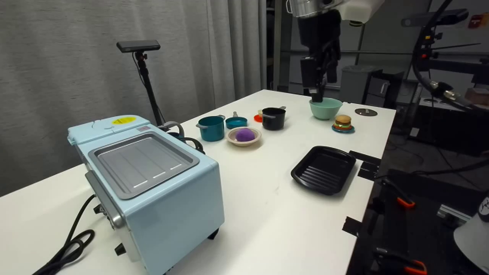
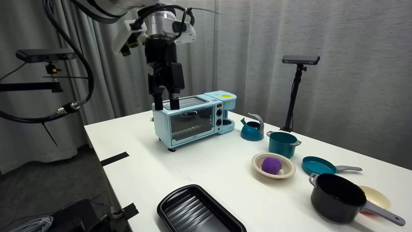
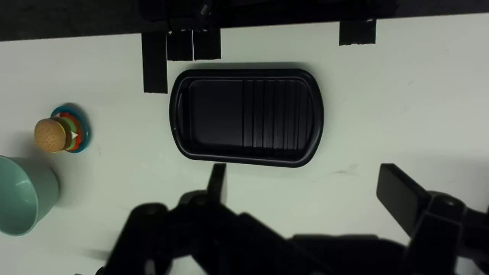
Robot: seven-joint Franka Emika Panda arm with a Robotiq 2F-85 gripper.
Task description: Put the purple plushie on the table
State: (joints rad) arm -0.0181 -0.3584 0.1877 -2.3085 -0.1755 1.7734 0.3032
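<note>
1. Purple plushie [image 2: 271, 165] is sitting in a beige bowl [image 2: 287, 162], with a small pale bit [image 2: 281, 172] next to it that's too tiny to make out. Bowl's parked on the white table [image 2: 222, 167].
2. Gripper [image 3: 303, 183] is gaping wide in the wrist view, its two sides well apart, and it's got hold of nothing.
3. Both exterior views have the arm [image 2: 159, 53] hanging down, so the gripper's up above the table, well apart from the plushie.
4. Right beside the bowl you've got a teal pot [image 2: 281, 146], plus a teal frying pan [image 2: 318, 166] and a black saucepan [image 2: 331, 206] nearby. Something cream-coloured [image 2: 376, 196] pokes out behind the saucepan in an exterior view, can't tell what.
5. Teal kettle [image 2: 252, 132] stands between the pot and a light blue toaster oven [image 2: 162, 129].
6. Black tray [image 3: 217, 114], ridged on one half, sits near the table edge by some black tape [image 3: 154, 65].
7. Burger toy [image 3: 50, 135] is on a little blue plate [image 3: 86, 130], near a mint green bowl [image 3: 46, 187].
</note>
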